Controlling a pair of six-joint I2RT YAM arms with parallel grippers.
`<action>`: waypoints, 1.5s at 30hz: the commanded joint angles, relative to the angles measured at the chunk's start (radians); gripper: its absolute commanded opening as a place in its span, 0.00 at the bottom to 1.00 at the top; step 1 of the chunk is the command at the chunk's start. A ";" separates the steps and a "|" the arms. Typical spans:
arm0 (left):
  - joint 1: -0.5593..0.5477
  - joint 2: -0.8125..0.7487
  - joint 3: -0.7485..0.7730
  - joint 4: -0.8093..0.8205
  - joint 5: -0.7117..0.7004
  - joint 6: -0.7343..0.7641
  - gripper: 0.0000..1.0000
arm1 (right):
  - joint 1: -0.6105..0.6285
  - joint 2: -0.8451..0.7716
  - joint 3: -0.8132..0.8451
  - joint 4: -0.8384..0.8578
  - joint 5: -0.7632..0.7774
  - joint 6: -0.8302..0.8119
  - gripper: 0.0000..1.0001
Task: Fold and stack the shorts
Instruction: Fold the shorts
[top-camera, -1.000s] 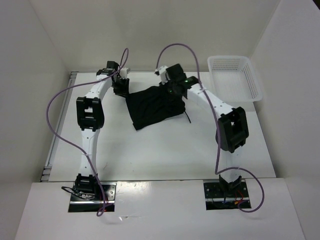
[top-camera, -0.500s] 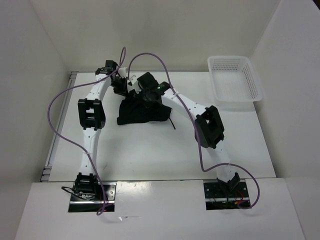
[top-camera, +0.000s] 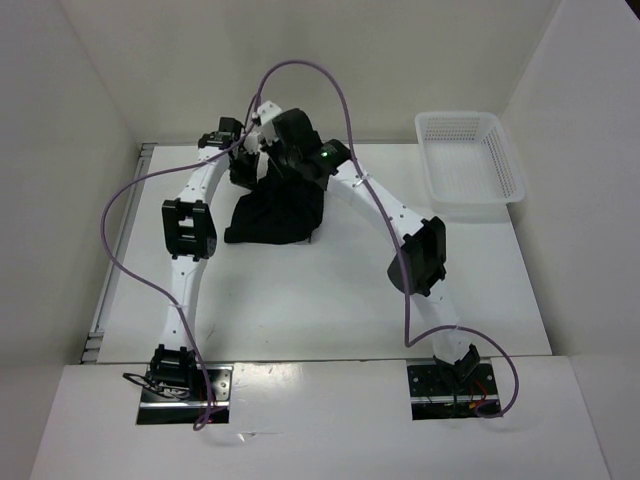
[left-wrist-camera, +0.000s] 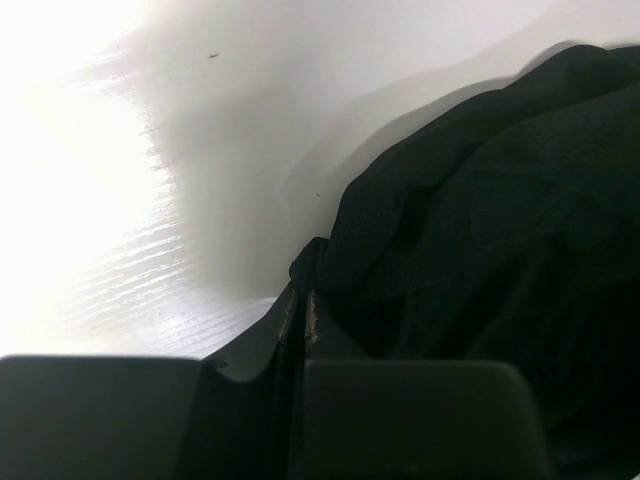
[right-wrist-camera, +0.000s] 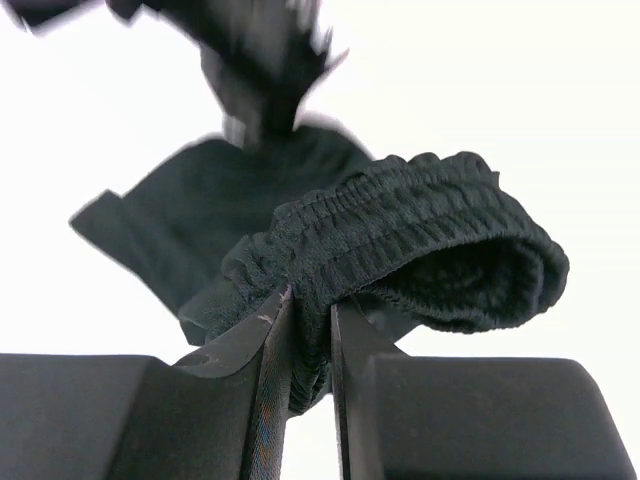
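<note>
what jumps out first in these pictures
The black shorts lie in a bunched heap far back, left of centre. The right gripper holds their gathered waistband raised in its jaws, and the left gripper is shut on a fabric edge. A white basket sits far right.

The left arm (top-camera: 190, 225) runs from its base at the near edge straight toward the far side, elbow bent midway, its wrist turned inward at the far left. The left gripper (left-wrist-camera: 302, 310) points down at the table, its jaws pressed together with only a thin seam between them, pinching an edge of the shorts (left-wrist-camera: 480, 230). The right arm (top-camera: 400, 215) stretches diagonally from its base across to the far centre, so its wrist sits just beside the left wrist. The right gripper (right-wrist-camera: 308, 320) has its jaws nearly together, the gathered waistband clamped in the narrow gap between the fingers (right-wrist-camera: 262, 335)
</note>
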 joint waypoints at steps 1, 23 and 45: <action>-0.012 0.050 0.024 -0.003 -0.095 0.007 0.00 | -0.005 0.030 0.178 0.032 0.037 0.067 0.00; 0.039 0.050 0.013 0.016 -0.201 0.007 0.00 | -0.107 -0.043 -0.001 0.026 0.114 0.046 0.00; 0.017 0.019 -0.028 0.025 -0.220 0.007 0.01 | -0.278 -0.229 -0.394 0.072 0.031 -0.206 0.00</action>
